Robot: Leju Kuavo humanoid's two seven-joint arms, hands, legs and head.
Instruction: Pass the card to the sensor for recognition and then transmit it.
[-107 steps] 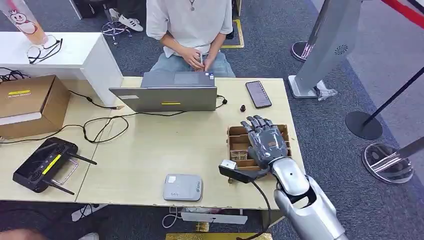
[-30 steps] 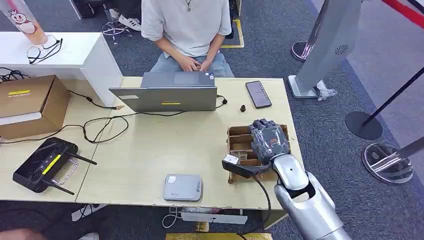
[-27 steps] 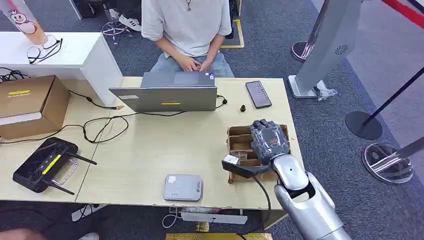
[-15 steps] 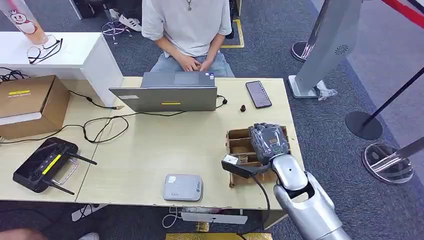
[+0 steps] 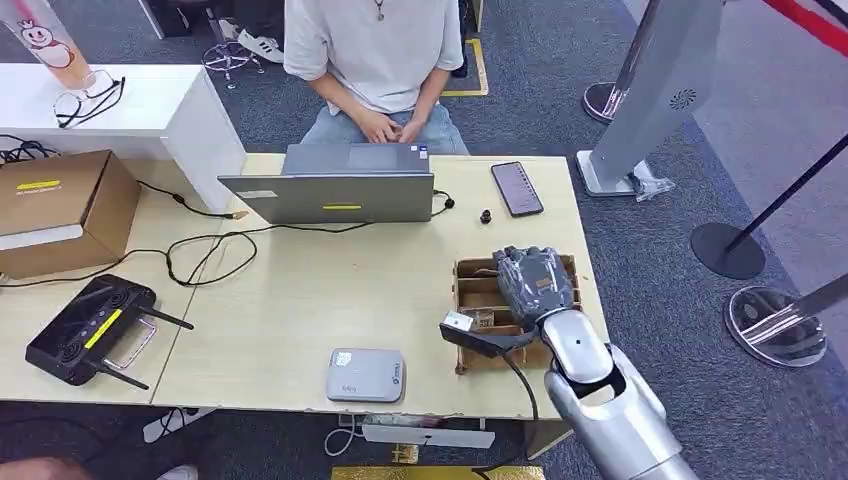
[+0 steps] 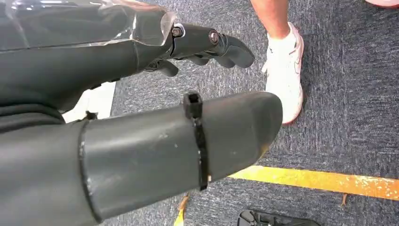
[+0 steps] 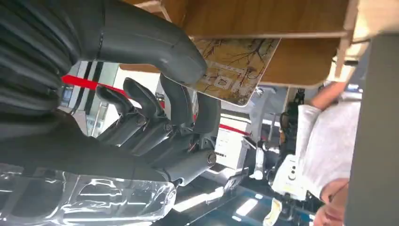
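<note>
A pale wooden table point(image 5: 330, 290) fills the head view, with a person point(image 5: 375, 55) in a light shirt seated at its far side behind a grey laptop point(image 5: 335, 190). At the left edge sit a cardboard box point(image 5: 60, 210) and a black remote controller with a yellow label. A grey sensor point(image 5: 366, 374) lies flat near the table's near edge, and a dark phone point(image 5: 517, 187) lies near the far right corner. The right hand point(image 5: 536, 280) is lowered over a wooden card holder point(image 5: 475, 290) at the table's right side, fingers curled down into it. In the right wrist view the thumb point(image 7: 155, 49) presses on a card point(image 7: 233, 73) printed with bare branches, with the darker fingers point(image 7: 188, 108) behind it, so the card is pinched beside the holder's wooden walls. The left hand point(image 6: 155, 94) hangs over dark carpet, holding nothing, its fingers apart from the thumb
</note>
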